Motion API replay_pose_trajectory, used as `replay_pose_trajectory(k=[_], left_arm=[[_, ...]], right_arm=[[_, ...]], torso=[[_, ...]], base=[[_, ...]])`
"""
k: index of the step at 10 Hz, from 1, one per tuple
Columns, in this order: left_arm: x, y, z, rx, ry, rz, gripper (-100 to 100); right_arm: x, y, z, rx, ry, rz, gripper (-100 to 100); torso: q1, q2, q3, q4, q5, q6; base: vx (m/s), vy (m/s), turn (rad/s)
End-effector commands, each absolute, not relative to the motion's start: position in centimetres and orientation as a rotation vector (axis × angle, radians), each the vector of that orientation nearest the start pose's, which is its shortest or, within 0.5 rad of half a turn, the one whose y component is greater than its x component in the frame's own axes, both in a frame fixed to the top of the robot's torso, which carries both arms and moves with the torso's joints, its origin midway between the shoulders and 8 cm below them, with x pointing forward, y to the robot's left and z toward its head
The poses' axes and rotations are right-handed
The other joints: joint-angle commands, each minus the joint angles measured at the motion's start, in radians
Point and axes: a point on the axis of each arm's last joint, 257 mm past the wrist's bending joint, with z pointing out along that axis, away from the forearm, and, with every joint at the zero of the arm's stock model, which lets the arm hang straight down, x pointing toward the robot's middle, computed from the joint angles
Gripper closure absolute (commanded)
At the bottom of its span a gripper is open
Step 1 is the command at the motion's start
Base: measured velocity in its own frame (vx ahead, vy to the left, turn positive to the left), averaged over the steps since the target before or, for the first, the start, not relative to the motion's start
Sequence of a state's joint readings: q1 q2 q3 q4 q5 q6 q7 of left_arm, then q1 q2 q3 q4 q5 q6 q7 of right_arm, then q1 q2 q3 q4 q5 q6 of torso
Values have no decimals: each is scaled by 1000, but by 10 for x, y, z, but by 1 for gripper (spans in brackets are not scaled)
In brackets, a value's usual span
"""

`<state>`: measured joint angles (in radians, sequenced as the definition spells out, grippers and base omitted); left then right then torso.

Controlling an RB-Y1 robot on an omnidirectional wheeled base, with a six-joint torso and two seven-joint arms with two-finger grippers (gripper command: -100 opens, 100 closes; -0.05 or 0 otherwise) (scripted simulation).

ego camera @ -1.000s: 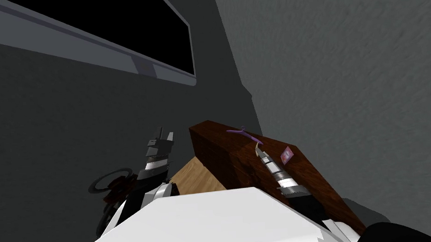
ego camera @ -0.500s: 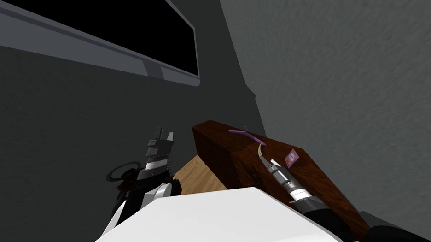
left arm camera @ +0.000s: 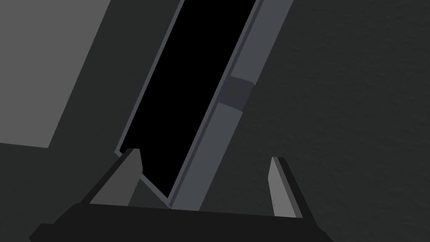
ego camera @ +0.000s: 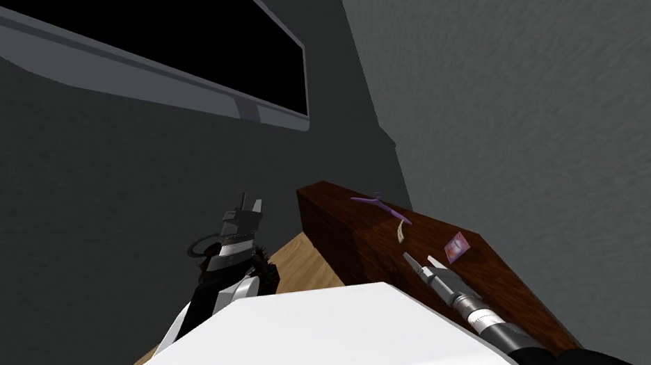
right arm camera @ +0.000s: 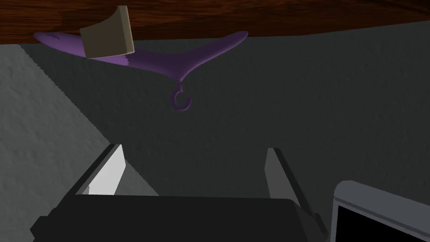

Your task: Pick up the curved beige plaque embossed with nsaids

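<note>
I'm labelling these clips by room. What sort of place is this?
Probably a bedroom or dressing area, not certain: a purple clothes hanger lies on a long dark wooden cabinet in a grey-walled corner, near a large black screen.

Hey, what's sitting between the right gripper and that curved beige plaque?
Nothing: in the head view, only a bare stretch of the brown wooden top separates the open right gripper from the plaque.

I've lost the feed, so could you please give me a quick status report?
Left gripper open, raised. Right gripper open, empty, short of plaque on cabinet. Hanger lies close behind plaque.
</note>
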<state>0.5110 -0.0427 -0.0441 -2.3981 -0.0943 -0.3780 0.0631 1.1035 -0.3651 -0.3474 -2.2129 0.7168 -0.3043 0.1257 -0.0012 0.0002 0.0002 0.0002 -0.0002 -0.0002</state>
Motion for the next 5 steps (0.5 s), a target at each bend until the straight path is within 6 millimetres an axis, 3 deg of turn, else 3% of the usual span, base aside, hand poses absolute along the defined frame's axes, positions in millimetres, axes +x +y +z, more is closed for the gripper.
replay_pose_trajectory(k=[1,2,5], left_arm=[[342,262,50,-674,619,-1330,0],[342,262,50,-674,619,-1329,0],[342,262,50,-674,619,-1330,0]], right_arm=[[217,-435,-219,142,1842,-60,-100],[200,-449,-227,77,1906,-148,-100],[176,-464,-240,-38,1997,-265,-100]], torso=[[0,0,0,0,0,0],[0,0,0,0,0,0],[0,-1,-1,0,0,0]], base=[[-2,-7,118],[1,-2,207],[6,-6,143]])
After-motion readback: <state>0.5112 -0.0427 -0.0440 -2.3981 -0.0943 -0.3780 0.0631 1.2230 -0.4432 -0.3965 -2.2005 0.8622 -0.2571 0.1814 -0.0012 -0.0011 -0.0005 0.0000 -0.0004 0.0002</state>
